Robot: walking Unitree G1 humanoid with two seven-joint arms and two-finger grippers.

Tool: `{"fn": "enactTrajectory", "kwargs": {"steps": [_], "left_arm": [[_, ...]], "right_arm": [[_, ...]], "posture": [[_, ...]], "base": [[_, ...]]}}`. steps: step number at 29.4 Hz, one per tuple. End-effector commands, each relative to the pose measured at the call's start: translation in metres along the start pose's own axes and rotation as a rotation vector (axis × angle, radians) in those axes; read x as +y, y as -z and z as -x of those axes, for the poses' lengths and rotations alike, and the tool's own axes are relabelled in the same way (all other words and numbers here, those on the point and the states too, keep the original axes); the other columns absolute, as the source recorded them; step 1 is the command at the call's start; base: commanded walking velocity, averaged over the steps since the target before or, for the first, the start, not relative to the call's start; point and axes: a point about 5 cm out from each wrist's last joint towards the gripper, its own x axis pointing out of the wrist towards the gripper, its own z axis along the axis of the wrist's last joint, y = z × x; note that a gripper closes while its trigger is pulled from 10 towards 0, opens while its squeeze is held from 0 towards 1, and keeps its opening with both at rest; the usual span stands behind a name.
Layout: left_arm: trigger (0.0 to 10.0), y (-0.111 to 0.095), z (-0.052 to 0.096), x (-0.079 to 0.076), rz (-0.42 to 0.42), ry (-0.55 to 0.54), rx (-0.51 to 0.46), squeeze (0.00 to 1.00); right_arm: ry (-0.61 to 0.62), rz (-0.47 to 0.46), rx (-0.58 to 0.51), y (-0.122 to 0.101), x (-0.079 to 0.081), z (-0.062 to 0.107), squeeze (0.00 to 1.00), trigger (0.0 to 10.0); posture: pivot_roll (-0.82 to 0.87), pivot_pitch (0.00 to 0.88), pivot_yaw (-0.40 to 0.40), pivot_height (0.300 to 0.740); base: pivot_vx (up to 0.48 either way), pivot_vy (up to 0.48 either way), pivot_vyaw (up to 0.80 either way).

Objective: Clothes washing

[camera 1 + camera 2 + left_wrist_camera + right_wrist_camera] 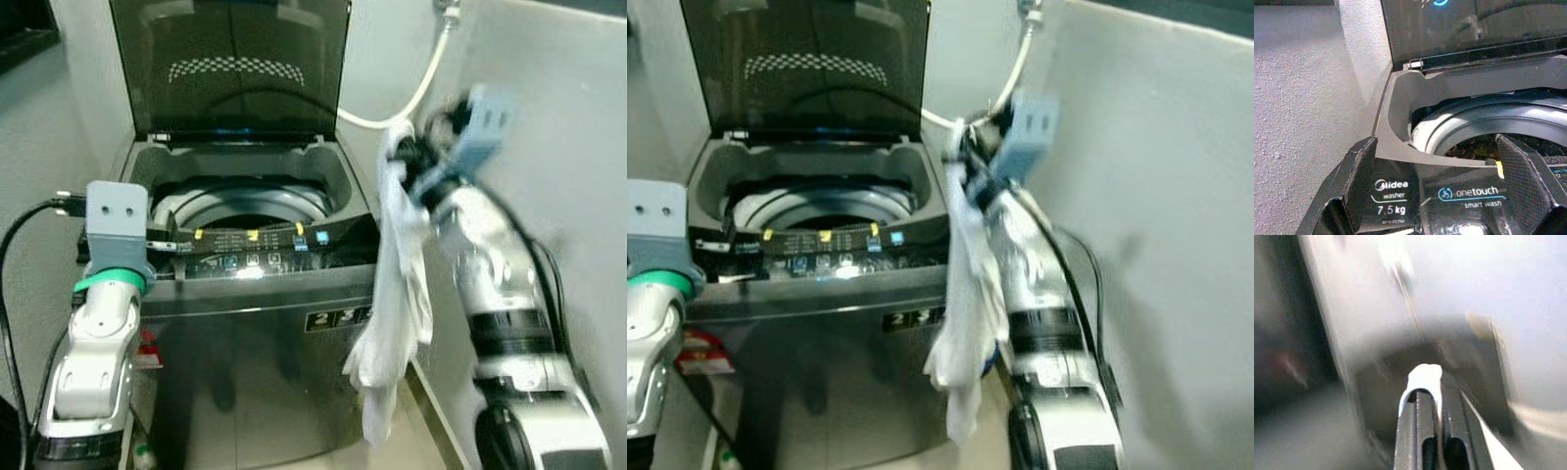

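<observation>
The right tool (pixel 404 157) is clamped on a white cloth (pixel 397 294) that hangs beside the washer (pixel 255 294), outside the drum (pixel 245 206). The left tool (pixel 1440 196) is spread empty at the rim. The long tail may snag the rim or drop to the floor.

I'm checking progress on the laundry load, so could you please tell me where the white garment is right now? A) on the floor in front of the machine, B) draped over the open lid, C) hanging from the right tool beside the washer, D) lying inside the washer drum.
C: the white garment dangles from the right tool, shut on its top end, to the right of the open washer and outside the drum.
</observation>
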Motion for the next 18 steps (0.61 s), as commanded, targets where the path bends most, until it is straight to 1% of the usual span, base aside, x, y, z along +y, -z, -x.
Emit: {"fn": "enactTrajectory", "kwargs": {"steps": [1, 2, 3, 5, 6, 7, 8, 9, 10, 11, 13, 14, 15, 16, 17, 18], "left_arm": [[10.0, 0.004, 0.001, 0.001, -0.006, -0.014, 0.008, 0.00], [10.0, 0.004, 0.001, 0.001, -0.006, -0.014, 0.008, 0.00], [10.0, 0.004, 0.002, 0.000, -0.003, -0.012, 0.008, 0.00], [10.0, 0.004, 0.002, 0.000, -0.003, -0.012, 0.008, 0.00], [10.0, 0.005, 0.002, -0.001, -0.002, -0.009, 0.010, 0.00], [10.0, 0.005, 0.001, -0.002, -0.004, -0.002, 0.013, 0.00], [10.0, 0.005, 0.001, -0.002, -0.006, 0.003, 0.015, 0.00], [10.0, 0.005, 0.000, -0.003, -0.007, 0.005, 0.020, 0.00], [10.0, 0.005, 0.000, -0.003, -0.007, 0.005, 0.020, 0.00], [10.0, 0.005, 0.000, -0.003, -0.008, 0.006, 0.023, 0.00], [10.0, 0.005, 0.000, -0.003, -0.008, 0.006, 0.023, 0.00], [10.0, 0.004, 0.000, -0.004, 0.005, 0.014, 0.018, 0.00], [10.0, 0.001, 0.000, -0.005, 0.001, 0.025, 0.004, 0.00], [10.0, 0.000, 0.000, -0.005, -0.001, 0.027, 0.001, 0.00], [10.0, 0.000, 0.000, -0.005, -0.001, 0.027, 0.001, 0.00], [10.0, 0.001, 0.000, -0.007, -0.008, 0.036, 0.003, 0.00]], "right_arm": [[-0.010, -0.107, -0.189, -0.041, -0.002, -0.004, 0.00, 10.0], [-0.010, -0.107, -0.189, -0.041, -0.002, -0.004, 0.00, 10.0], [-0.007, -0.113, -0.207, -0.050, -0.006, -0.005, 0.00, 10.0], [-0.007, -0.113, -0.207, -0.050, -0.006, -0.005, 0.00, 10.0], [0.004, -0.049, -0.169, -0.046, -0.012, -0.001, 0.00, 10.0], [0.036, 0.037, -0.081, -0.029, -0.020, 0.006, 0.00, 10.0], [0.055, 0.095, -0.016, -0.015, -0.026, 0.013, 0.00, 10.0], [0.070, 0.202, 0.089, 0.008, -0.033, 0.027, 0.00, 10.0], [0.070, 0.202, 0.089, 0.008, -0.033, 0.027, 0.00, 10.0], [0.073, 0.267, 0.156, 0.022, -0.036, 0.036, 0.00, 10.0], [0.073, 0.267, 0.156, 0.022, -0.036, 0.036, 0.00, 10.0], [0.082, 0.296, 0.231, 0.040, -0.042, 0.052, 0.00, 10.0], [0.101, 0.299, 0.349, 0.065, -0.050, 0.079, 0.00, 10.0], [0.105, 0.292, 0.373, 0.070, -0.051, 0.085, 0.00, 10.0], [0.105, 0.292, 0.373, 0.070, -0.051, 0.085, 0.00, 10.0], [0.114, 0.299, 0.395, 0.074, -0.053, 0.091, 0.00, 10.0]], "posture": [[0.04, 0.003, -0.046, 0.740], [0.04, 0.003, -0.046, 0.740], [0.04, 0.003, -0.044, 0.740], [0.04, 0.003, -0.044, 0.740], [0.03, 0.002, -0.041, 0.740], [0.03, 0.002, -0.037, 0.740], [0.03, 0.002, -0.037, 0.740], [0.04, 0.004, -0.032, 0.740], [0.04, 0.004, -0.032, 0.740], [0.04, 0.004, -0.032, 0.740], [0.04, 0.004, -0.032, 0.740], [0.04, 0.004, -0.025, 0.740], [0.05, 0.003, -0.023, 0.740], [0.05, 0.003, -0.023, 0.740], [0.05, 0.003, -0.023, 0.740], [0.05, 0.003, -0.023, 0.740]], "base": [[0.000, 0.000, 0.00], [0.000, 0.000, 0.00], [0.000, 0.000, 0.00], [0.000, 0.000, 0.00], [0.000, 0.000, 0.00], [0.000, 0.000, 0.00], [0.000, 0.000, 0.00], [0.000, 0.000, 0.00], [0.000, 0.000, 0.00], [0.000, 0.000, 0.00], [0.000, 0.000, 0.00], [0.000, 0.000, 0.00], [0.000, 0.000, 0.00], [0.000, 0.000, 0.00], [0.000, 0.000, 0.00], [0.000, 0.000, 0.00]]}}
